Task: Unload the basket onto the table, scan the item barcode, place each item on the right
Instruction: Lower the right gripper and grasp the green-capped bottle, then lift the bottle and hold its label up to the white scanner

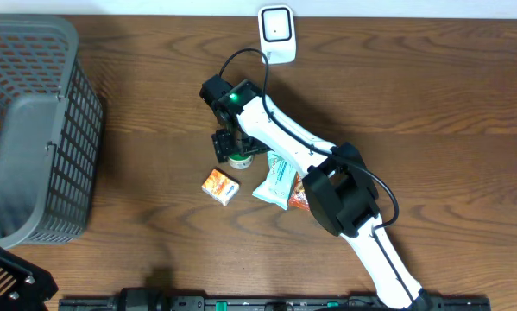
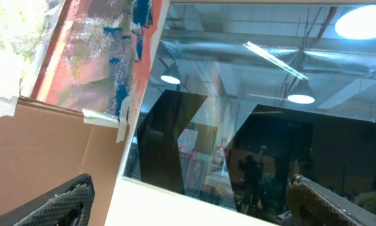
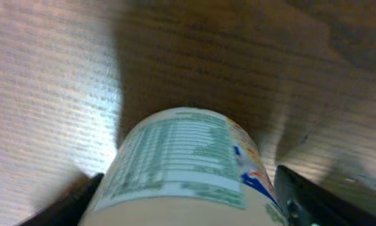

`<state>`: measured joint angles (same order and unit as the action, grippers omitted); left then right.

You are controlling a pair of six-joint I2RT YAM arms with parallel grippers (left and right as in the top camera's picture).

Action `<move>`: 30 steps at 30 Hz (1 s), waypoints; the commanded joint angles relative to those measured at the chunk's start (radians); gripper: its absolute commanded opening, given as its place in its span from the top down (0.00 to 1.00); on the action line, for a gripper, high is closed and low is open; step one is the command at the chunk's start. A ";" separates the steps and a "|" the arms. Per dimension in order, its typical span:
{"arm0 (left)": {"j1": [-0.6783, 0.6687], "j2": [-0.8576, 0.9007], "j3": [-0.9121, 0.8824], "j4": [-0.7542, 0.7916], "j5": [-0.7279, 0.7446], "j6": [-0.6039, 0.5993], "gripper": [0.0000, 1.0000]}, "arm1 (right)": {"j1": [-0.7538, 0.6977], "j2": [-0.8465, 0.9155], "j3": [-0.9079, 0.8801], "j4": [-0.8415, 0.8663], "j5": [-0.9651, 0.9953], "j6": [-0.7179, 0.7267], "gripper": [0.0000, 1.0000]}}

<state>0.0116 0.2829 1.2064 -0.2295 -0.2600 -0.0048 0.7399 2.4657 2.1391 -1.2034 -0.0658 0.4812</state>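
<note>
Straddling a small round container, the right pincer has one dark finger on each side of it. In the right wrist view the fingers sit just beside the container's curved wall, but I cannot tell whether they press it or only flank it, so a clenched or released state cannot be called. The container is pale, with a green printed panel of fine text facing the camera and a patch of blue and red at its right edge. No barcode can be made out.

From overhead, the container stands on the wooden tabletop near the middle, under the tip of the white right arm. Just beside it, towards the near edge, lies a small orange box. A teal packet rests to the right of that, and an orange-red packet shows partly from under the arm. A white scanner stands at the far edge, well apart from the container. A grey mesh basket fills the left side.

The left pincer is released, its fingers spread wide with nothing between them, the camera facing up at ceiling lights.
</note>
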 commanded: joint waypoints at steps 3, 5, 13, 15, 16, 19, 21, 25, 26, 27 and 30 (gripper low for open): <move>0.002 -0.013 0.000 -0.001 0.014 -0.013 0.02 | 0.007 0.034 -0.008 -0.016 -0.031 -0.004 0.33; 0.002 -0.013 0.000 -0.001 0.014 -0.013 0.02 | 0.002 0.032 -0.007 -0.028 -0.058 -0.004 0.36; 0.002 -0.013 0.000 -0.001 0.013 -0.013 0.02 | -0.041 0.030 0.021 -0.127 -0.191 -0.009 0.43; 0.002 -0.013 0.000 -0.001 0.013 -0.013 0.02 | -0.059 0.029 0.028 -0.160 -0.248 -0.034 0.43; 0.002 -0.013 0.000 -0.001 0.013 -0.013 0.02 | -0.070 0.027 0.032 -0.179 -0.281 -0.054 0.43; 0.002 -0.013 0.000 -0.001 0.013 -0.013 0.02 | -0.100 0.027 0.046 -0.239 -0.372 -0.101 0.44; 0.002 -0.013 0.000 -0.001 0.013 -0.013 0.02 | -0.126 0.027 0.056 -0.285 -0.434 -0.137 0.44; 0.002 -0.013 0.000 -0.001 0.014 -0.013 0.02 | -0.179 0.025 0.075 -0.376 -0.528 -0.220 0.44; 0.002 -0.013 0.000 -0.001 0.013 -0.013 0.02 | -0.193 0.025 0.081 -0.398 -0.551 -0.238 0.44; 0.002 -0.013 0.000 -0.002 0.013 -0.013 0.02 | -0.210 0.025 0.087 -0.421 -0.581 -0.259 0.45; 0.002 -0.013 -0.003 -0.001 0.014 -0.013 0.02 | -0.247 0.025 0.093 -0.456 -0.685 -0.312 0.47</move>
<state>0.0116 0.2829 1.2064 -0.2321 -0.2600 -0.0048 0.5304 2.4870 2.2013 -1.6398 -0.5777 0.2684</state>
